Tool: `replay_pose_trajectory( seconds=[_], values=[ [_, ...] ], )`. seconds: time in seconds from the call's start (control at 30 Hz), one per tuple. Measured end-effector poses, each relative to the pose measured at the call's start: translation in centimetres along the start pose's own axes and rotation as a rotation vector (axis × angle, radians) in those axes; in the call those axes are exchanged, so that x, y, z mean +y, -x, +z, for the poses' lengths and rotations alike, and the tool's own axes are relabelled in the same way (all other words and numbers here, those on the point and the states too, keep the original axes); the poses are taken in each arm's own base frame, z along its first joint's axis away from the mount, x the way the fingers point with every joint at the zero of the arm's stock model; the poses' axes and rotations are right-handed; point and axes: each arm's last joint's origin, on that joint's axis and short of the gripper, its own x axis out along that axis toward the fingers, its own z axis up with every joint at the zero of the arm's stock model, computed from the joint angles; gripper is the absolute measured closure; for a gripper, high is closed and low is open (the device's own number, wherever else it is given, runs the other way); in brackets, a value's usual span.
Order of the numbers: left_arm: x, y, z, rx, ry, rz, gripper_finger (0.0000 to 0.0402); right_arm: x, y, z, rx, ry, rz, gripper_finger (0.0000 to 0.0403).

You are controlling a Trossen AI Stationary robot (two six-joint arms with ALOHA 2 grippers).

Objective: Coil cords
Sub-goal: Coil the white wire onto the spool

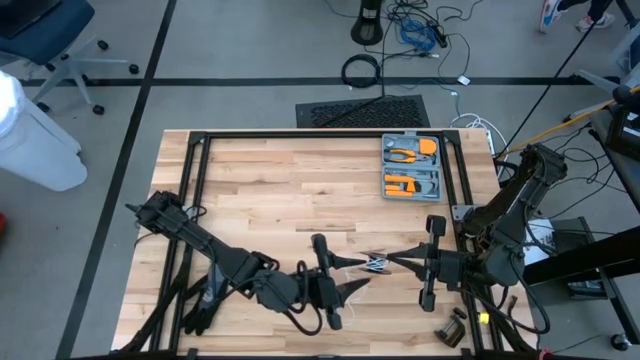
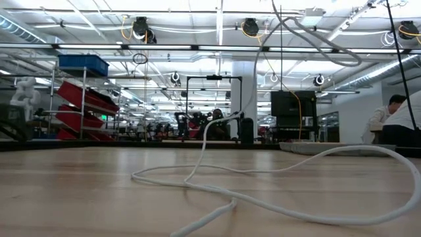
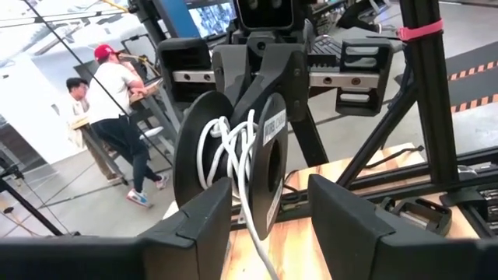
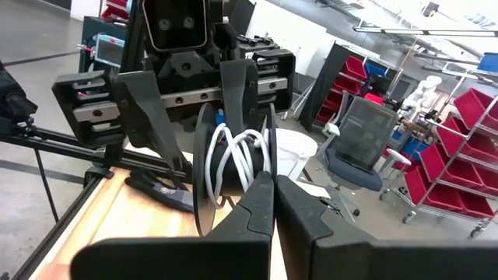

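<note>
A white cord (image 3: 233,152), wound on a black spool, is pinched by the right tool (image 1: 385,262) w/ tips pressed together, just beside the spread left tool (image 1: 352,280), above the bench (image 1: 280,190) near edge.

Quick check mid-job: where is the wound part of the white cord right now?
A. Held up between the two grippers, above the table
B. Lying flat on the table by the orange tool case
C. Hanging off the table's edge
A: the wound white cord sits on a dark spool pinched by the right gripper, facing the left gripper, whose fingers stand apart.
</note>
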Motion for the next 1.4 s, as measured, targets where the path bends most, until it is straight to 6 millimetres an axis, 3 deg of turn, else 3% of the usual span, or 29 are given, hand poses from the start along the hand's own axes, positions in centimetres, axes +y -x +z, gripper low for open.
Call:
replay_pose_trajectory(
  seconds=[0.83, 1.1, 1.4],
  values=[
    [-1.1, 2.3, 1.4, -0.014, -0.126, 0.055, 0.0237, 0.0, 0.0, -0.1, 0.003, 0.011, 0.001, 0.0403],
    [-0.8, 1.4, 1.2, -0.071, -0.054, -0.047, 0.0237, 0.0, 0.0, -0.1, 0.004, 0.014, 0.0, 0.0403],
    [-0.4, 0.7, 0.8, -0.055, -0.024, -0.043, 0.0237, 0.0, 0.0, -0.1, 0.008, 0.02, -0.002, 0.0403]
  ],
)
